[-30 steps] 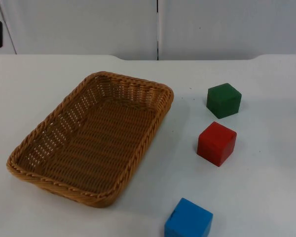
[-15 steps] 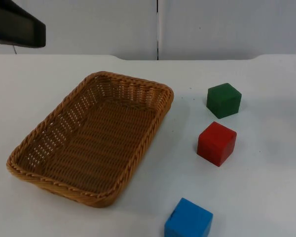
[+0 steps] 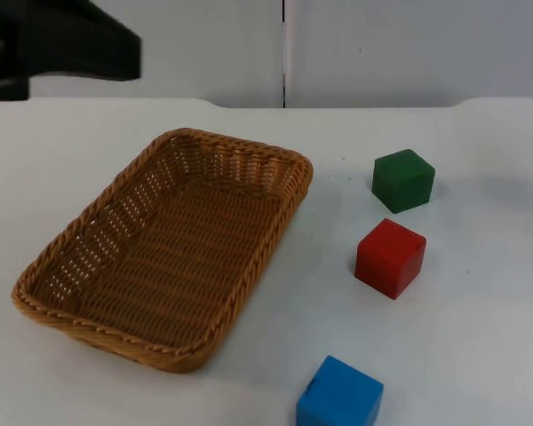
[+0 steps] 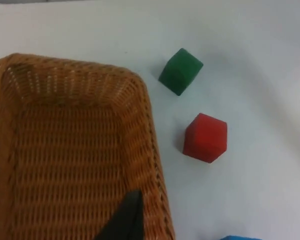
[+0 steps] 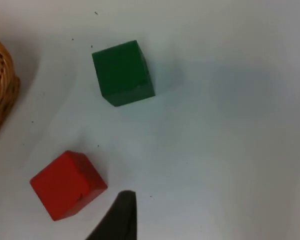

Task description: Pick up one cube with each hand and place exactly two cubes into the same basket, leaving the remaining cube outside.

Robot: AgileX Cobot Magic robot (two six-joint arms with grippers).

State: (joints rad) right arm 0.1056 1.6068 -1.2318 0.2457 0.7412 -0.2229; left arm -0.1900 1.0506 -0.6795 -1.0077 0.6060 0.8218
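On the counter (image 3: 480, 355), nothing picked yet: wicker basket (image 3: 164, 248) empty, three cubes to its right.
Green cube (image 3: 402, 180) farthest back, red cube (image 3: 390, 257) mid, blue cube (image 3: 338, 395) at the near edge. Right pincer's fingertip (image 5: 117, 217) hangs high up, well away from red, green further ahead, so red is the right arm's pick. Left pincer's fingertip (image 4: 125, 220) hovers over the basket, cubes off to its right. Can't tell either pincer's opening.

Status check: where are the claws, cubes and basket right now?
Left arm above table's far left; claws' state unreadable. Basket empty. Green cube, red cube, blue cube all on table. Nothing blocking.
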